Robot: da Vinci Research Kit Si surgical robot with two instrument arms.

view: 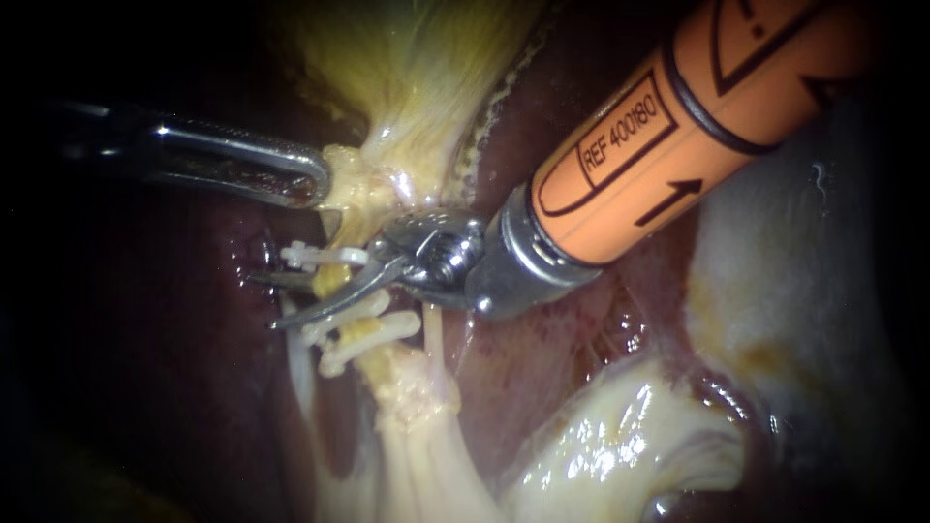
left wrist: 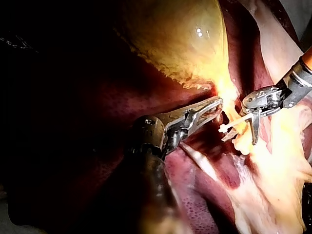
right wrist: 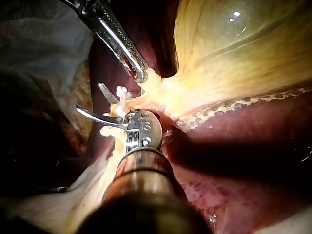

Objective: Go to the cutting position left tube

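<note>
The left tube [view: 332, 282] is a yellow strand running down from the gallbladder's neck [view: 363, 189], with white clips [view: 325, 255] above and below [view: 363, 341]. My right instrument [view: 263, 302], on an orange shaft, holds its two blades open, one on each side of this tube between the clips. The right wrist view shows the spread blades [right wrist: 90, 99] with a clip [right wrist: 121, 91] beside them. My left instrument [view: 315, 182] is shut on the gallbladder's neck tissue, also seen in the left wrist view [left wrist: 217, 106]. A thinner pale strand [view: 433, 339] runs to the right of the clipped tube.
The yellow gallbladder [view: 417, 68] fills the upper middle. Dark red liver [view: 542, 368] surrounds the tubes. Glistening pale tissue [view: 601, 446] lies at the lower right, and the orange shaft [view: 678, 126] covers the upper right.
</note>
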